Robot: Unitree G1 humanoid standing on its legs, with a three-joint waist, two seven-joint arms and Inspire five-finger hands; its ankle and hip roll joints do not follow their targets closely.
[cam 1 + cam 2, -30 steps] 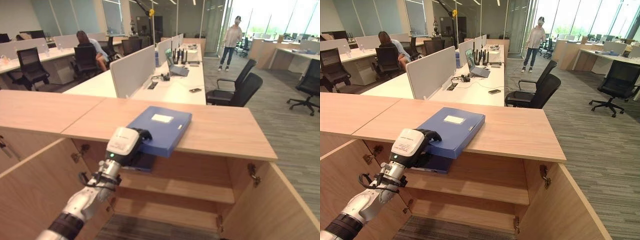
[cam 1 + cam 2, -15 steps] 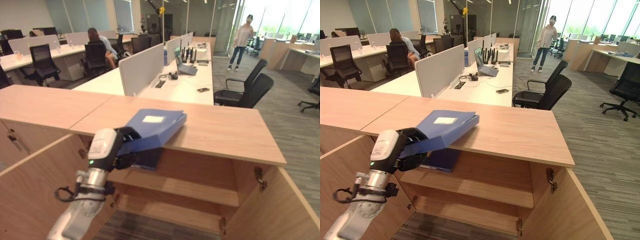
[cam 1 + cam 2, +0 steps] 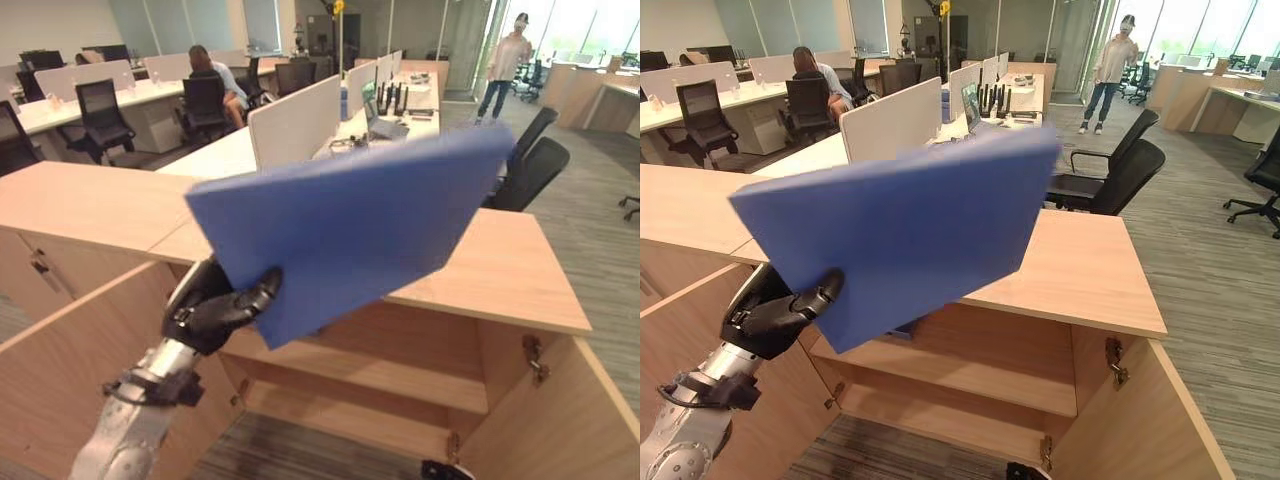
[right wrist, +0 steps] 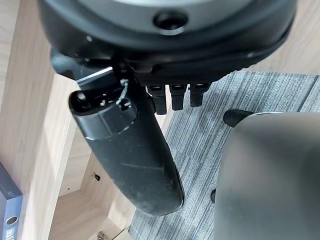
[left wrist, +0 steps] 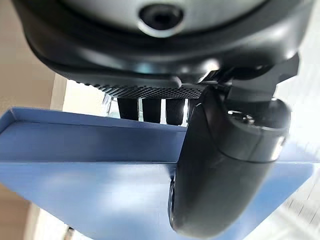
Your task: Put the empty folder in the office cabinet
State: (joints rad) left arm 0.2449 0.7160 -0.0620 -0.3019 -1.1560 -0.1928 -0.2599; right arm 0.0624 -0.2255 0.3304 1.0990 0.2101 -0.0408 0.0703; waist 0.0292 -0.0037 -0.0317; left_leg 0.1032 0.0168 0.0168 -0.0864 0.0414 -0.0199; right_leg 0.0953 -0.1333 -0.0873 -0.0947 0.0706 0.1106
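My left hand (image 3: pixel 213 308) is shut on the lower left corner of a large blue folder (image 3: pixel 350 225). It holds the folder in the air in front of the wooden cabinet top (image 3: pixel 510 270), tipped up with its broad face towards me. In the left wrist view the thumb (image 5: pixel 225 165) lies across the folder (image 5: pixel 90 190) and the fingers are behind it. The cabinet below stands with both doors swung out and a blue binder on the shelf (image 3: pixel 400 372) inside. My right hand (image 4: pixel 130 150) hangs open over the grey carpet beside the cabinet, holding nothing.
The left door (image 3: pixel 60 370) and right door (image 3: pixel 585 420) flank the opening. A second blue binder (image 4: pixel 7 200) lies inside the cabinet. Black office chairs (image 3: pixel 535 165) and long desks lie beyond. One person sits at a far desk (image 3: pixel 215 80); another stands far back (image 3: pixel 510 55).
The left hand has lifted the folder off the cabinet top and swung it upright towards me, so it now hides much of the top. The camera view has also shifted.
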